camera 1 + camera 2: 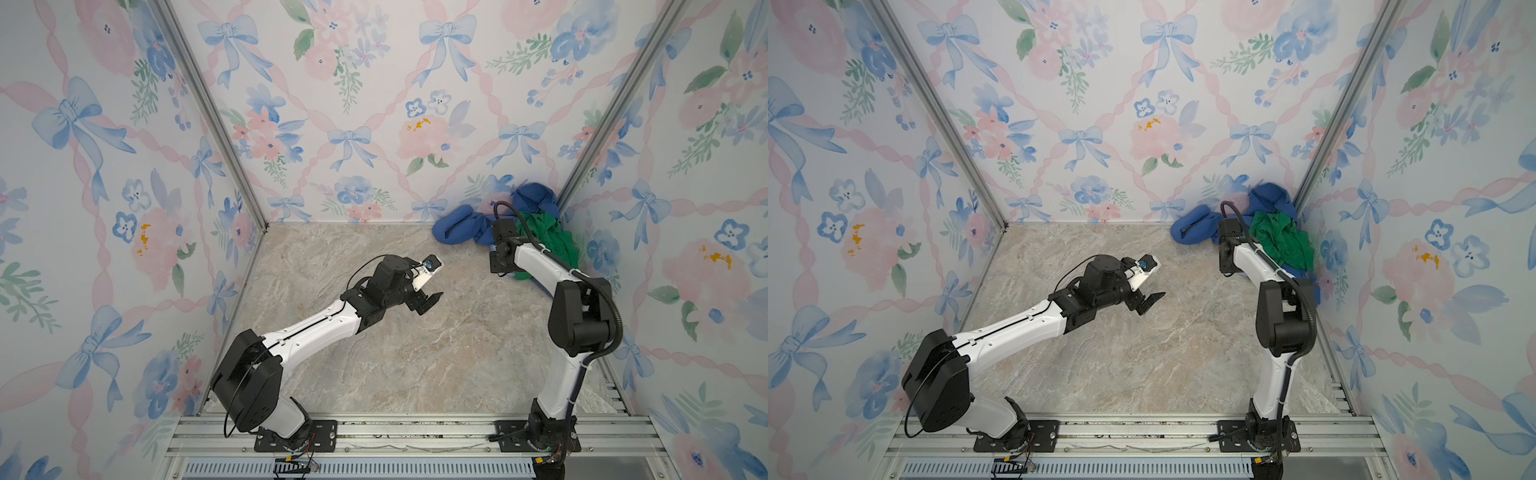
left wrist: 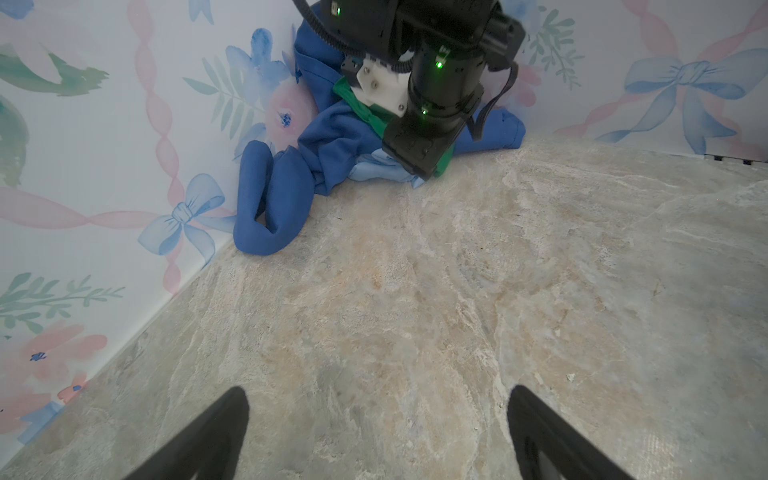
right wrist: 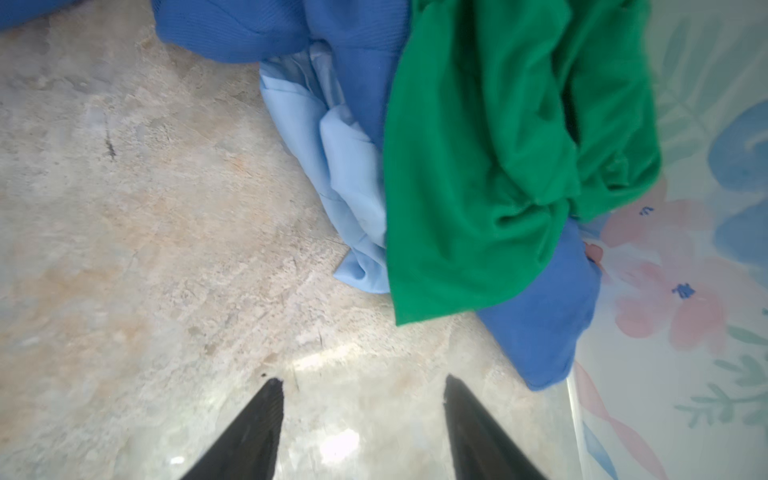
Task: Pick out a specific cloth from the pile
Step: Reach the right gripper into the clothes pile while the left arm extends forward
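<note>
Right gripper point(image 3: 363, 379): fingers partly apart, holding nothing, just short of the pile point(image 1: 536, 199). Left gripper point(image 2: 379, 390): wide apart, empty. Three garments counted: one ribbed royal blue garment point(image 1: 1196, 228), one green cloth point(image 3: 478, 166), one pale blue cloth point(image 3: 349, 166). The last is thin, smooth and folded, tucked beneath both in the far right corner of the table point(image 1: 374, 353). Its visible strip runs along the pile's open-table edge.
</note>
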